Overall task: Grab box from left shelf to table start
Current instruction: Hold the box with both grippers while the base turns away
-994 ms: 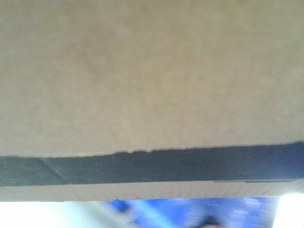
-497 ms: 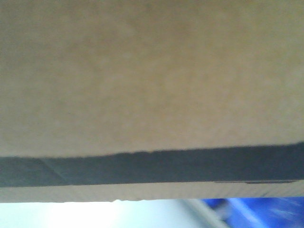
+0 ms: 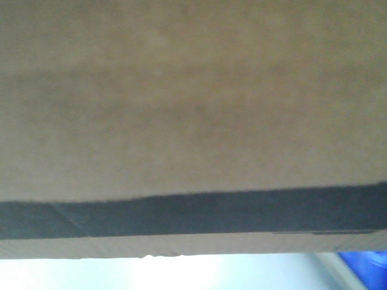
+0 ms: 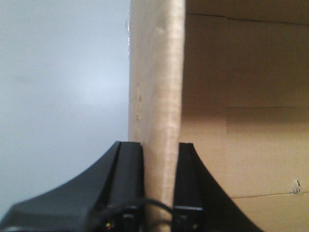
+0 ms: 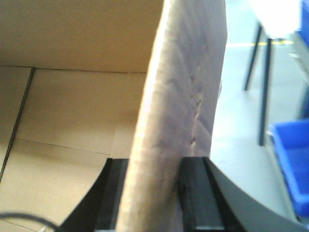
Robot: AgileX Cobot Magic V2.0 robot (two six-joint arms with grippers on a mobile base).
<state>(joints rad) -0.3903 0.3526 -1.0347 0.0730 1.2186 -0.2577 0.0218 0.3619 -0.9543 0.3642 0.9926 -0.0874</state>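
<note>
Left tool: both black fingers closed against one upright side wall of the box, one finger on each face, wall seen edge-on between them. Wall stands roughly vertical, with slight dents along its left face. Right of wall: box interior, brown cardboard panels with straight seams and a small tear at lower right. Left of wall: plain pale bluish-white floor, unmarked. Thin black cable crosses the wall's base between the fingers.
</note>
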